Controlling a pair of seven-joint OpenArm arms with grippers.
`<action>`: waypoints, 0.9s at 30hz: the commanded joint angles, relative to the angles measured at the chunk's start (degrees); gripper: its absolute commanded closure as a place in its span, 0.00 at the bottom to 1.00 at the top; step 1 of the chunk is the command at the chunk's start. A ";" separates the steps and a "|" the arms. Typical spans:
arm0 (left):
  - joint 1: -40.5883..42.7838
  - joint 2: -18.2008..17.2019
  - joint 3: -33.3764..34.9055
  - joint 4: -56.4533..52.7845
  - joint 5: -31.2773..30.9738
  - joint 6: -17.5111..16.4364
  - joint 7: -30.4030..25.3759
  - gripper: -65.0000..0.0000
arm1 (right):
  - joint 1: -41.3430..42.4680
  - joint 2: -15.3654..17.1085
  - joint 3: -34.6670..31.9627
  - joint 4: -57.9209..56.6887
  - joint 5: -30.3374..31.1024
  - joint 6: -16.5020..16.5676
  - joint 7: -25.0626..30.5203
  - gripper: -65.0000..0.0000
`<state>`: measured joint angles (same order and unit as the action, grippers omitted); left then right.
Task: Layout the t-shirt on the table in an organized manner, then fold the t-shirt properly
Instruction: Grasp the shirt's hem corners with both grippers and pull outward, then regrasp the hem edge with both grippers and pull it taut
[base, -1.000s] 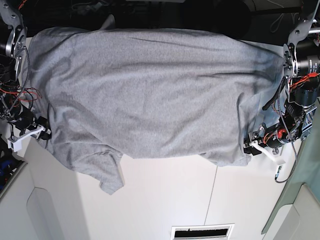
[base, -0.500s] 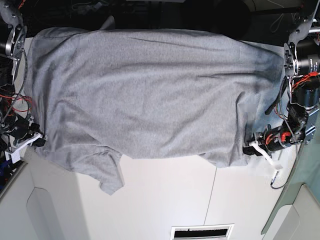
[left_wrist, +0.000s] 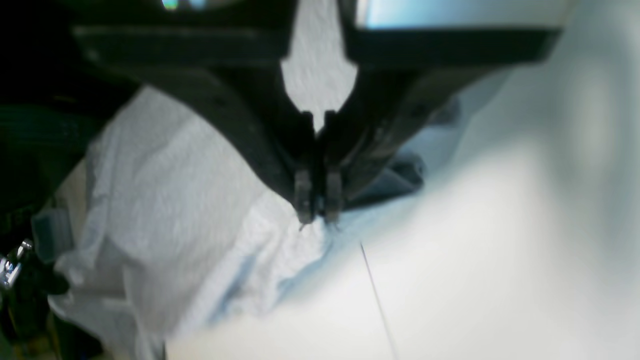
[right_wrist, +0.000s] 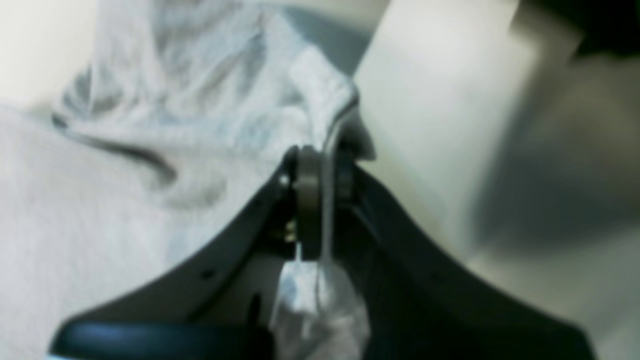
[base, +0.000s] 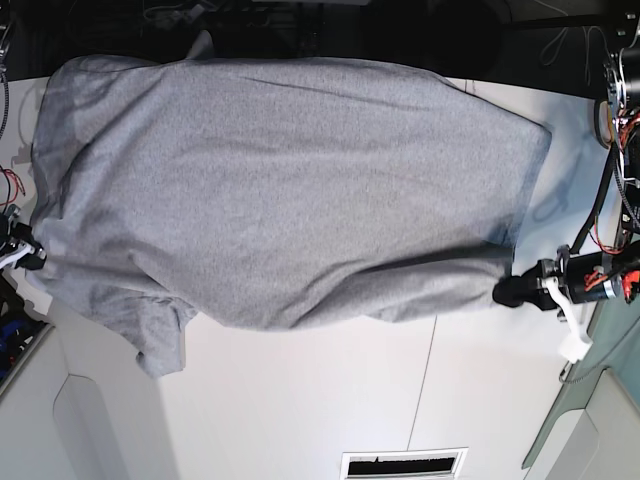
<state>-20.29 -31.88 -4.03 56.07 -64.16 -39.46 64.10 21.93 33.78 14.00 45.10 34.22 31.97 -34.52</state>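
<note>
The heather-grey t-shirt (base: 290, 190) lies stretched across the far half of the white table (base: 330, 400), plain side up, with a sleeve hanging at the lower left (base: 160, 345). My left gripper (base: 512, 290) is at the shirt's lower right corner. In the left wrist view it (left_wrist: 317, 216) is shut on the shirt's edge (left_wrist: 200, 210). My right gripper (base: 33, 258) is at the shirt's left edge. In the right wrist view it (right_wrist: 320, 167) is shut on a pinch of the shirt (right_wrist: 175, 125), with fabric showing through the jaws.
A thin dark seam (base: 426, 390) runs across the table, also in the left wrist view (left_wrist: 376, 295). A slotted vent (base: 404, 465) sits at the near edge. Arm bodies and cables stand at both sides (base: 615, 110). A green-grey cloth (base: 590, 410) hangs at the right.
Both grippers have moved outward, away from each other, with the shirt in them. The shirt is pulled wider and flatter, and its lower right edge is now taut.
</note>
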 joint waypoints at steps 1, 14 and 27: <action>0.42 -1.01 -0.33 1.88 -1.81 -0.54 -0.39 1.00 | -0.17 1.46 0.74 1.09 1.20 0.42 1.01 1.00; 10.82 -1.03 -0.33 3.23 0.13 -0.54 -4.81 0.65 | -10.95 -1.27 6.10 1.16 3.76 0.39 5.44 0.61; 3.82 -1.05 -1.29 2.82 16.76 -0.54 -20.20 0.54 | -4.00 -2.29 10.84 6.60 0.35 -0.46 10.58 0.51</action>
<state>-15.33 -31.88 -4.95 58.33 -46.15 -39.46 44.99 16.91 30.28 24.49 50.78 33.76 31.16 -24.82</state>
